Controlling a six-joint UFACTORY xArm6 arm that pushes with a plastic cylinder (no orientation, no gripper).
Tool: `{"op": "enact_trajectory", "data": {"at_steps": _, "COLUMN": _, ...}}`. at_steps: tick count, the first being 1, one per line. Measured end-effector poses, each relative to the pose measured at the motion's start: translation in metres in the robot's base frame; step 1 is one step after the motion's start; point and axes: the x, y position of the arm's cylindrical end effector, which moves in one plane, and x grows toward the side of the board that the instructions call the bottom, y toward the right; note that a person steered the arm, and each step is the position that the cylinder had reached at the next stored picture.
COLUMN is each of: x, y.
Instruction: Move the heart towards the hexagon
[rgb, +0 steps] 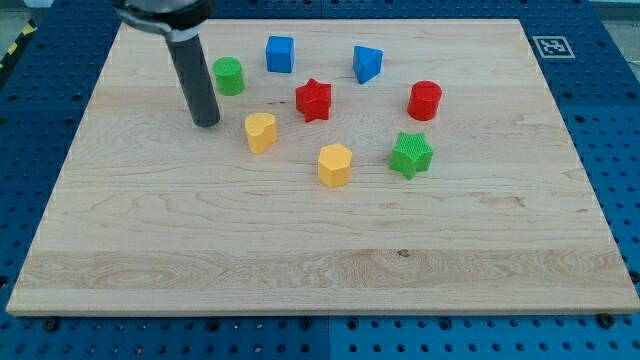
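The yellow heart (260, 131) lies on the wooden board, left of centre. The yellow hexagon (335, 164) lies to its right and a little lower, about a block's width of bare wood between them. My tip (206, 122) rests on the board just left of the heart, slightly above its level, with a small gap and no contact. The dark rod rises from the tip toward the view's top left.
A green cylinder (229, 76) stands right of the rod. A blue cube (280, 54), red star (313, 99), blue triangular block (367, 64), red cylinder (425, 100) and green star (411, 154) ring the upper middle. The board's edge (320, 315) runs along the bottom.
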Motion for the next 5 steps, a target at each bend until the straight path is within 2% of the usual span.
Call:
{"op": "enact_trajectory", "data": {"at_steps": 1, "x": 0.0, "y": 0.0}}
{"op": "enact_trajectory", "data": {"at_steps": 2, "x": 0.006, "y": 0.023}}
{"op": "enact_trajectory", "data": {"at_steps": 5, "x": 0.058, "y": 0.152}}
